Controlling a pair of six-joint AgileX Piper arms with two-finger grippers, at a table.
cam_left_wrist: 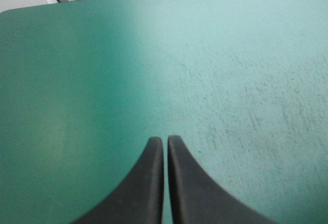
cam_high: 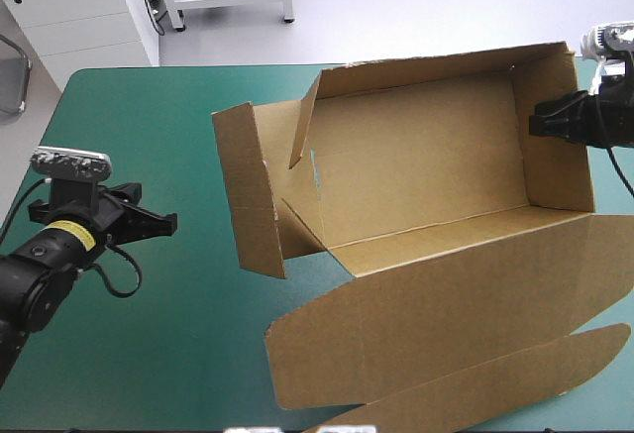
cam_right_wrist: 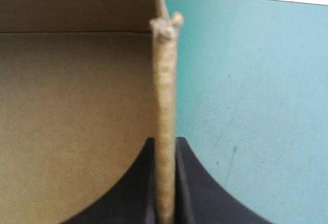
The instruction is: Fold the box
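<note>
Nearest, the lid point(cam_high: 446, 324) hangs from the box's near wall above the teal-green surface point(cam_high: 139, 146), toward its near right. To the left, well apart from the board, the left claw point(cam_high: 170, 221) hovers over bare cover, its black fingers point(cam_left_wrist: 148, 183) all but meeting and holding nothing. Farther on sits the brown box point(cam_high: 426, 175), an open tray right of middle, with its long walls up and the left flap point(cam_high: 248, 190) splayed outward and loose. At the far right, the right claw point(cam_high: 533, 119) is pinched onto the right wall point(cam_right_wrist: 165, 80), the board's edge between its fingers. The step in hand looks like raising that left flap. It should go best with the right claw anchoring the tray while the left pushes the flap's outer face squarely upright along the crease. No print shows on the board. A yellow band point(cam_high: 67, 232) on the left arm may bear text, but it is too small to read.
</note>
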